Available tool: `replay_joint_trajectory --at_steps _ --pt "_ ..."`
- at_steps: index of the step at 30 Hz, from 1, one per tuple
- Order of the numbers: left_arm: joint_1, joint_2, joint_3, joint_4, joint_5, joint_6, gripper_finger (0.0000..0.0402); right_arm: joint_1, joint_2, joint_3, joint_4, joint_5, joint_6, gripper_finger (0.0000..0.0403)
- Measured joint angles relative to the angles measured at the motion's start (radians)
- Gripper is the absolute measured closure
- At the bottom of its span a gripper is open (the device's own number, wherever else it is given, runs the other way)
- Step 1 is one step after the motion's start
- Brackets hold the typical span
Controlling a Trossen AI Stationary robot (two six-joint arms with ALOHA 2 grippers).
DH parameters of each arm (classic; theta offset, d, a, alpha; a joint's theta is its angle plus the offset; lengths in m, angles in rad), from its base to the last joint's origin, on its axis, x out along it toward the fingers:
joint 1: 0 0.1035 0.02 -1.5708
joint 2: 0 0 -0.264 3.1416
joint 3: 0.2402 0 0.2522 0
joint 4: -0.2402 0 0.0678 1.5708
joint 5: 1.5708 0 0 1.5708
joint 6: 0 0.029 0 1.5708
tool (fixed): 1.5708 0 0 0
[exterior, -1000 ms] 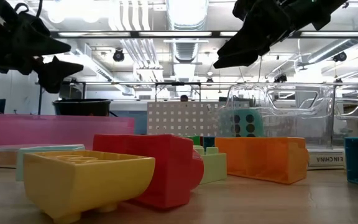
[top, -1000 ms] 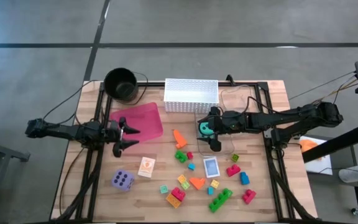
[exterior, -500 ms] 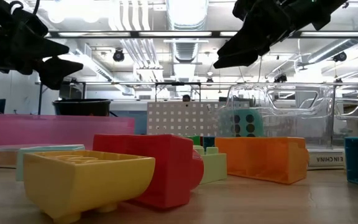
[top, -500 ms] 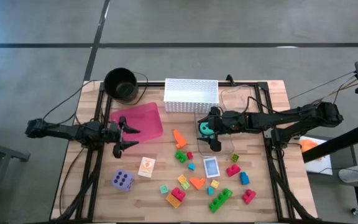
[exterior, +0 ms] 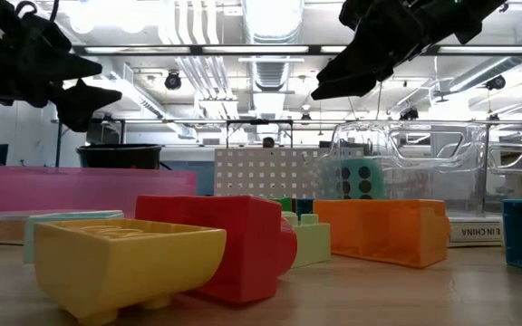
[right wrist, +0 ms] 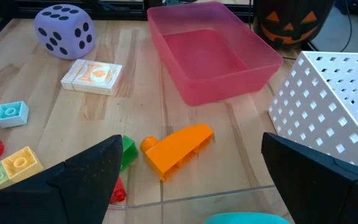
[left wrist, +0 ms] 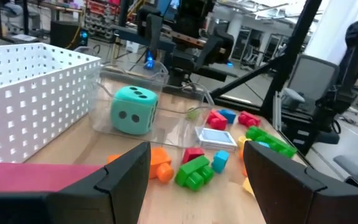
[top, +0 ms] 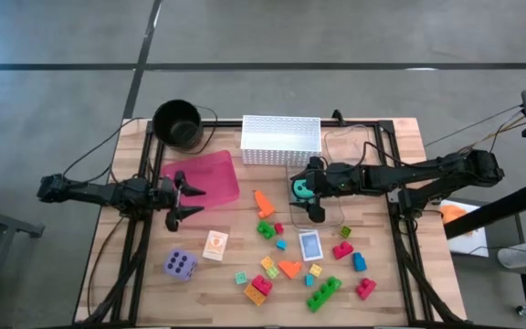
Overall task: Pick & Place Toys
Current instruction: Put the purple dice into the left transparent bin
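Observation:
Small bright blocks [top: 286,265] lie scattered on the wooden table's near middle, with two cards [top: 215,245] [top: 310,245] and a purple die [top: 180,265]. A teal die [top: 301,189] sits in a clear plastic container [top: 331,178]; it also shows in the left wrist view [left wrist: 134,110]. My right gripper [top: 310,192] hangs open and empty above that container, raised off the table [exterior: 370,54]. My left gripper [top: 188,206] is open and empty beside the pink tray [top: 204,175], also raised [exterior: 62,77]. An orange block [right wrist: 176,149] lies in front of the right gripper [right wrist: 191,186].
A white perforated basket [top: 281,139] stands at the far middle, with a black bucket [top: 177,123] at the far left. The pink tray rests flat between the bucket and the left gripper. A black frame runs along both table sides.

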Motion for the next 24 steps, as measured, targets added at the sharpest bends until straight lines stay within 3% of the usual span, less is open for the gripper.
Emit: replay_joint_trajectory --at_steps 4,11,24 --pt "0.000 0.000 0.000 0.000 0.035 0.006 0.0121 0.000 0.000 0.000 0.000 0.000 0.000 0.0025" --pt "0.000 0.000 0.000 0.002 0.076 0.012 0.0012 0.000 0.000 0.000 0.000 0.000 0.000 0.0025" --pt "0.000 0.000 0.016 -0.011 0.128 -0.035 0.0009 0.000 0.000 0.000 0.000 0.000 0.000 0.0025"
